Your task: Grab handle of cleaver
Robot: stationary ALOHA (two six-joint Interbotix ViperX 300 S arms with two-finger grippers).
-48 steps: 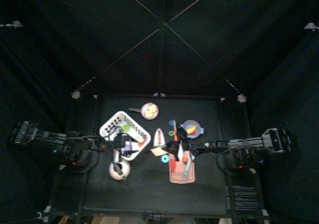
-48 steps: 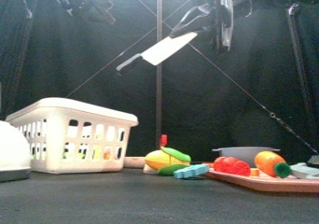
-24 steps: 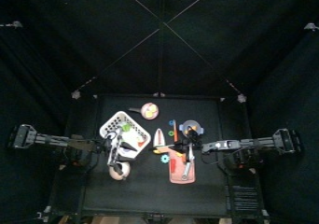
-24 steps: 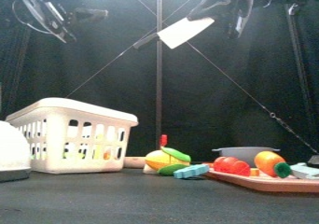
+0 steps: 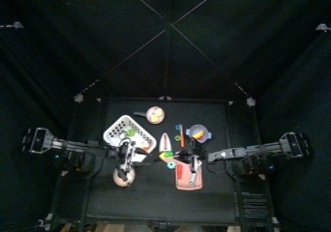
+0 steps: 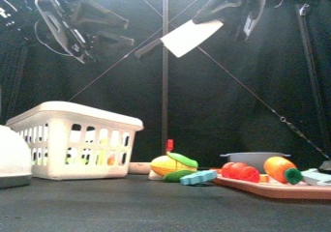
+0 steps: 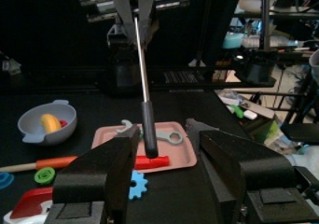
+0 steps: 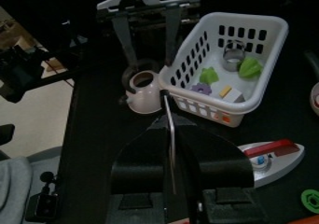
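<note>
High above the table my right gripper [image 6: 246, 6] is shut on the cleaver [image 6: 193, 37]. Its pale blade tilts up to the right, and its grey handle [image 6: 145, 52] points down-left towards my left gripper [image 6: 80, 31]. That gripper hangs open, a little way left of the handle and apart from it. In the left wrist view the cleaver [image 7: 141, 78] shows edge-on beyond the wide-apart jaws of the left gripper [image 7: 174, 172]. In the right wrist view the cleaver [image 8: 171, 139] runs out from between the right gripper [image 8: 170, 192] jaws towards the left gripper [image 8: 147, 6].
On the table below stand a white basket [image 6: 72, 139] at the left, a pink tray [image 6: 265, 188] of toy vegetables at the right and loose toy food [image 6: 175, 165] between them. A grey bowl [image 7: 48, 120] sits beside the tray.
The left gripper has swung in from the upper left towards the handle. The cleaver rose and shifted a little to the right in the right gripper.
</note>
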